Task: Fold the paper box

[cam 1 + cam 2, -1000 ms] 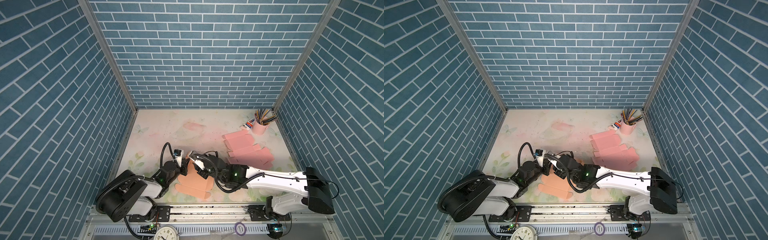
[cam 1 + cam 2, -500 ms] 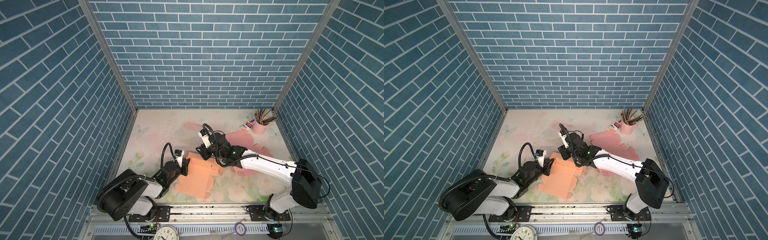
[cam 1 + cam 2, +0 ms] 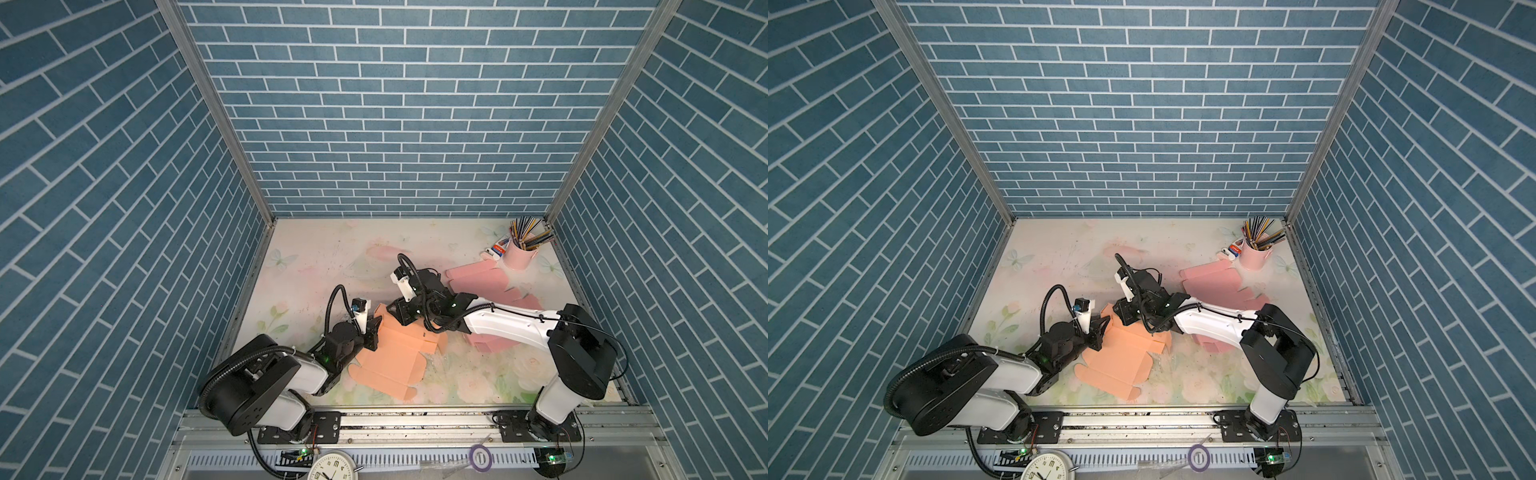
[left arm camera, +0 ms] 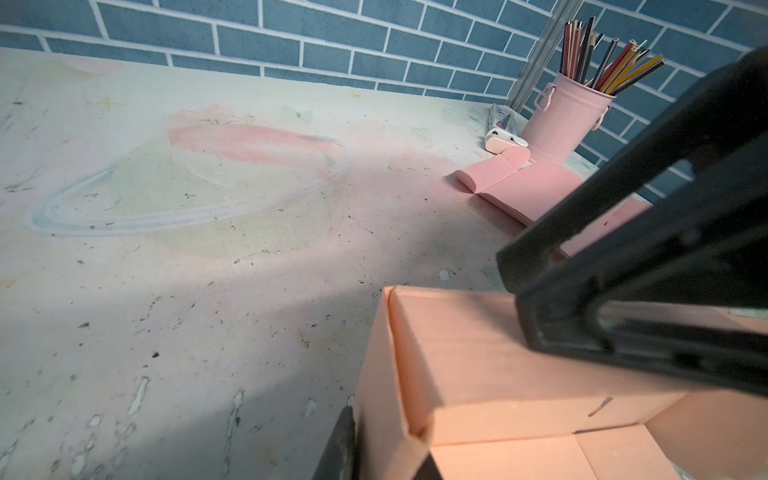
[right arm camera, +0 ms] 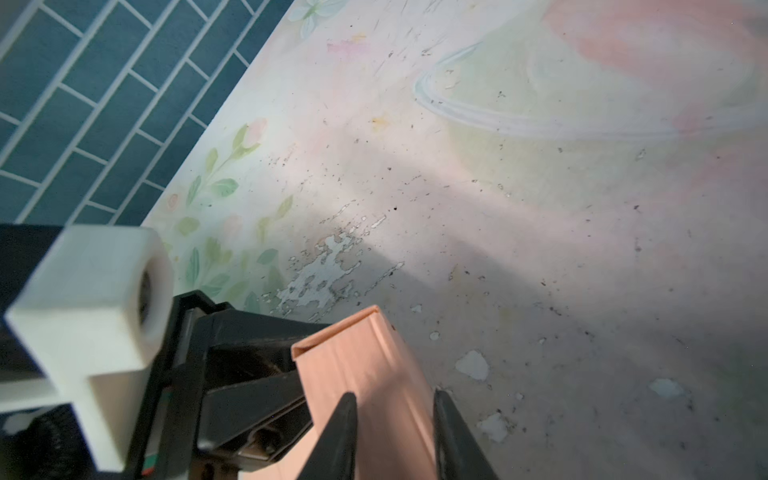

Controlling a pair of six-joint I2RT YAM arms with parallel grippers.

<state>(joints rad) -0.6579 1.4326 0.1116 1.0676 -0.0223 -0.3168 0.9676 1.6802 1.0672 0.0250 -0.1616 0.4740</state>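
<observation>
1 orange box (image 3: pixel 390 359) lies lower centre of the frame, partly folded. Your left gripper (image 3: pixel 374 332) pinches its raised left wall. Beyond, your right gripper (image 5: pixel 394 397) straddles the far wall, grip unclear. Probably light, floppy card: hold beside creases, gently.

The peach-orange paper box (image 3: pixel 390 361) is lying opened out and mostly flat on the counter (image 3: pixel 316 257), near the front edge, left of centre. Its far-left side is standing upright, folded over into a narrow hollow wall, while its scalloped near tabs are resting flat.
</observation>
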